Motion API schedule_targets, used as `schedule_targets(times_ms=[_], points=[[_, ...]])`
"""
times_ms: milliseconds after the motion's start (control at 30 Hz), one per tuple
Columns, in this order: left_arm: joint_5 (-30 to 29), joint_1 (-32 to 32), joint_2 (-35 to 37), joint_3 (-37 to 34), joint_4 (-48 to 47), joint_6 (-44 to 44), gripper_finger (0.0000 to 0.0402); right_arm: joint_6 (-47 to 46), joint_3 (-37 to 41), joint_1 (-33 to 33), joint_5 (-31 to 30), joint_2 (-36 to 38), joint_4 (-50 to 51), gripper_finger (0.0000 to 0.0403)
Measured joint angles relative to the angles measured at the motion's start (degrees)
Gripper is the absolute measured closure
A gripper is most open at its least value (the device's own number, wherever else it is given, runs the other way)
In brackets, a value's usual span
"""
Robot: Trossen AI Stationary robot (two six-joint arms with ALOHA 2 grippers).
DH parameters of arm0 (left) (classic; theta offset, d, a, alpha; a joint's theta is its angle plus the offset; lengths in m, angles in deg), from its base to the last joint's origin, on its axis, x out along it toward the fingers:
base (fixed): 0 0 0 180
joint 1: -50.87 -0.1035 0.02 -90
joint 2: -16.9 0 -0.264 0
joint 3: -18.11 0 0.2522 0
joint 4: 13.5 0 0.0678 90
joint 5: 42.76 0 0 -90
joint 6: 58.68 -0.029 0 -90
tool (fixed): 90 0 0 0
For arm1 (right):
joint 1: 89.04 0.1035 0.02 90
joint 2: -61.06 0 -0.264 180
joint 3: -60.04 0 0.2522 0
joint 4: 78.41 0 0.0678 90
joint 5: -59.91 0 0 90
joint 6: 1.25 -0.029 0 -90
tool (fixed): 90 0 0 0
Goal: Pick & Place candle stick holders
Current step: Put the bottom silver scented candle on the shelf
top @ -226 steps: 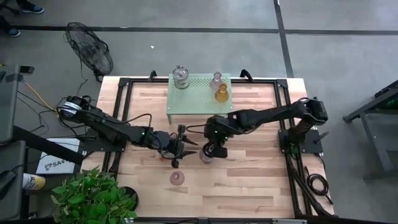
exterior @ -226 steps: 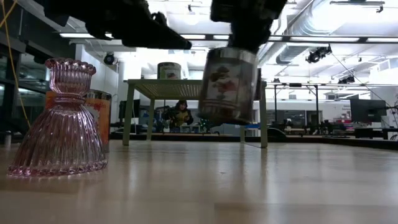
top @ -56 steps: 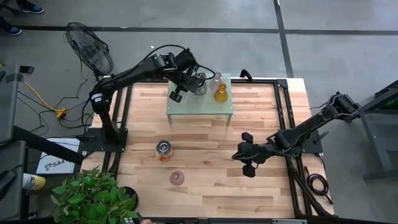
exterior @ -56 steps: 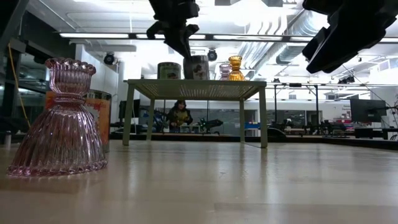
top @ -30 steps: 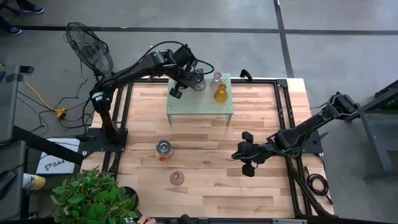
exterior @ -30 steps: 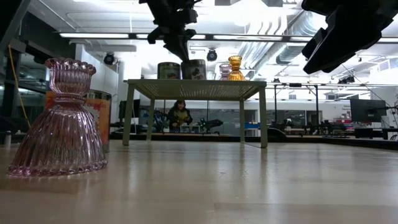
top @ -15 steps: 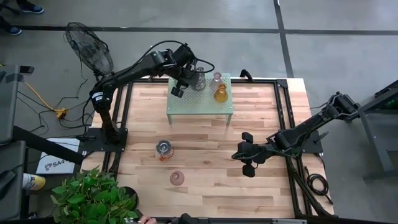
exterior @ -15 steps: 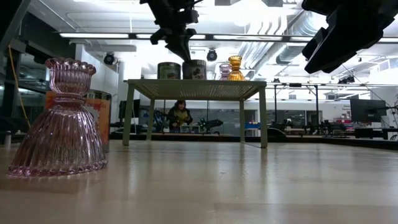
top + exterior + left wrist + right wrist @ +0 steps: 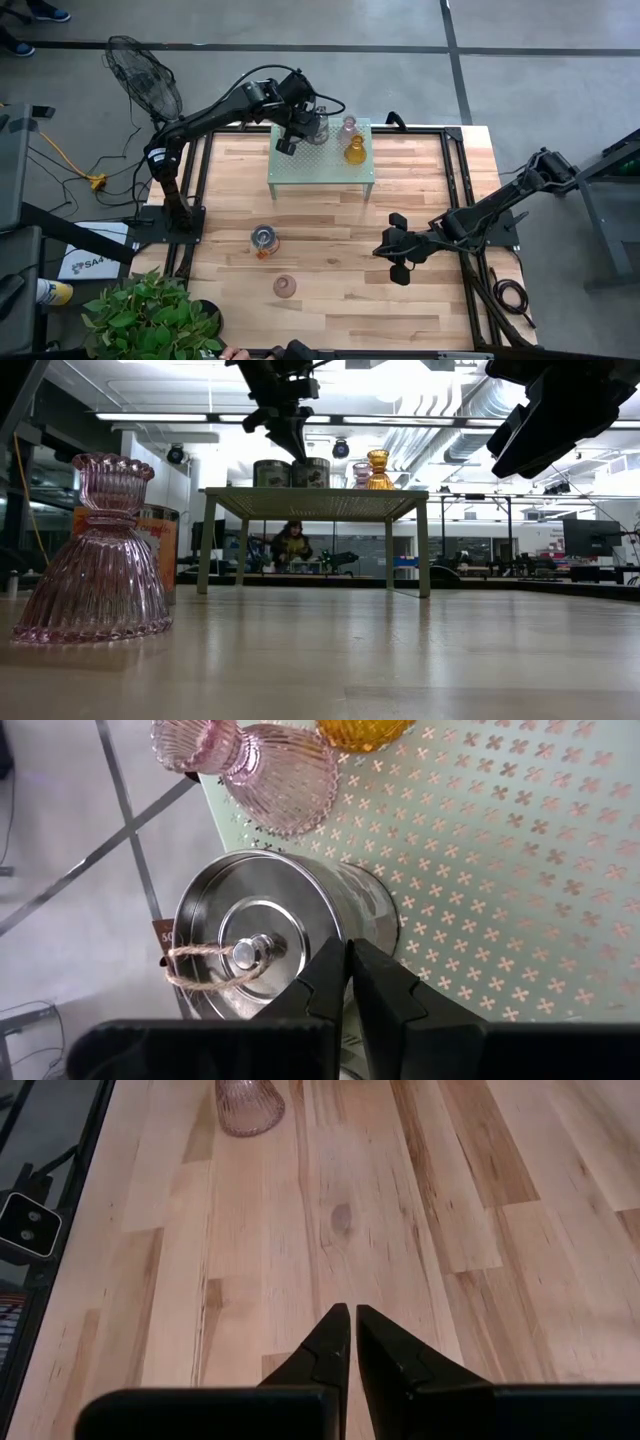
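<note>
A green perforated shelf (image 9: 320,165) stands at the table's far side. On it are two silvery lidded jars (image 9: 268,473) (image 9: 318,128), a pink holder (image 9: 348,125) and an amber holder (image 9: 355,150). My left gripper (image 9: 347,970) is shut above the shelf, its tips over the edge of one jar's lid (image 9: 270,935), between the two jars in the low view (image 9: 297,452). A third jar (image 9: 264,240) and a pink holder (image 9: 285,286) stand on the table at the near left. My right gripper (image 9: 352,1320) is shut and empty above bare wood at the middle right (image 9: 382,248). My left gripper points down with its shut fingers (image 9: 325,975) over the rim of the jar's lid (image 9: 300,955), beside the knob with its twine (image 9: 245,952). I cannot tell whether the fingers touch the lid. The jar stands upright on the shelf.
A fan (image 9: 145,85) and a potted plant (image 9: 150,320) stand off the table's left side. Black frame rails (image 9: 470,250) run along the table's sides. A person (image 9: 291,545) shows in the room beyond. Bare wood lies between the shelf and the near edge.
My left gripper has risen and moved over to the gap between the two jars on the shelf and has shut. A jar that hung above the table now stands on the shelf; the other jars and the holders have kept their places.
</note>
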Motion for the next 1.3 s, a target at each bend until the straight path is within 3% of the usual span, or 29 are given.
schedule_targets(times_ms=[1300], points=[[-2.96, 0.02, 0.0, 0.0, 0.6, 2.24, 0.0387, -0.44, -0.01, 0.07, 0.46, 0.0, 0.02, 0.0387]])
